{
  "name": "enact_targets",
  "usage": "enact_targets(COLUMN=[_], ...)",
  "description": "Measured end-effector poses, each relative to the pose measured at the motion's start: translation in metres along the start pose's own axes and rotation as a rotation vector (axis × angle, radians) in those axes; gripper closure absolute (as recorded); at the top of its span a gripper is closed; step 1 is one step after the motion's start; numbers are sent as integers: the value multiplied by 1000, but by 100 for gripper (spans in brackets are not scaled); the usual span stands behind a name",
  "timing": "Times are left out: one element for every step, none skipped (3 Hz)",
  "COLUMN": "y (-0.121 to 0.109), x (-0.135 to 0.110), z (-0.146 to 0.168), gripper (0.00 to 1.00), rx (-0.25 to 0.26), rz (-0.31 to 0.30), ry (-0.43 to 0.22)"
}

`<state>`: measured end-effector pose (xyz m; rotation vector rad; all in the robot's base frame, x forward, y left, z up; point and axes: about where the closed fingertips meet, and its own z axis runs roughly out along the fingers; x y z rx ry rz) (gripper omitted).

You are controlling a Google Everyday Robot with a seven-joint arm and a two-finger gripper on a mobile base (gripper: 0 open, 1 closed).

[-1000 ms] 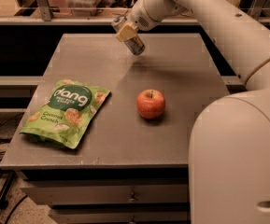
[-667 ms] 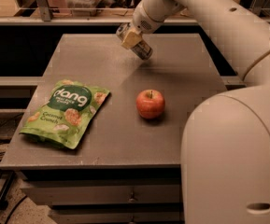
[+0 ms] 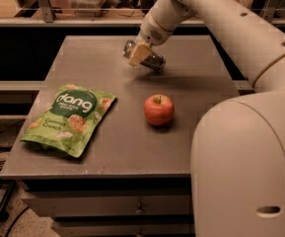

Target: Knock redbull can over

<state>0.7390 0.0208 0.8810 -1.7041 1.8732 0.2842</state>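
Note:
The redbull can (image 3: 153,62) is silver-grey with dark panels and lies tipped far over on the grey table (image 3: 191,83) at the back middle. Its silver top (image 3: 128,46) points left and away. My gripper (image 3: 138,54), with tan pads, is right against the can's upper left part and covers some of it. The white arm reaches in from the upper right. I cannot tell whether the can rests fully on the table or leans on the gripper.
A red apple (image 3: 159,109) sits in the middle of the table, in front of the can. A green snack bag (image 3: 70,120) lies at the front left. The robot's white body (image 3: 245,167) fills the lower right. Shelving stands behind the table.
My gripper has come down and nearer the table's middle. The can has gone from more upright under the gripper to tipped far over on the table.

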Motion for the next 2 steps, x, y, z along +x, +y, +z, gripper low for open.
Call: enact_targets(y=[4, 4], x=[-4, -4], z=[3, 4], gripper=[0, 0], rx=[-19, -18], rz=[4, 4], ry=[-15, -13])
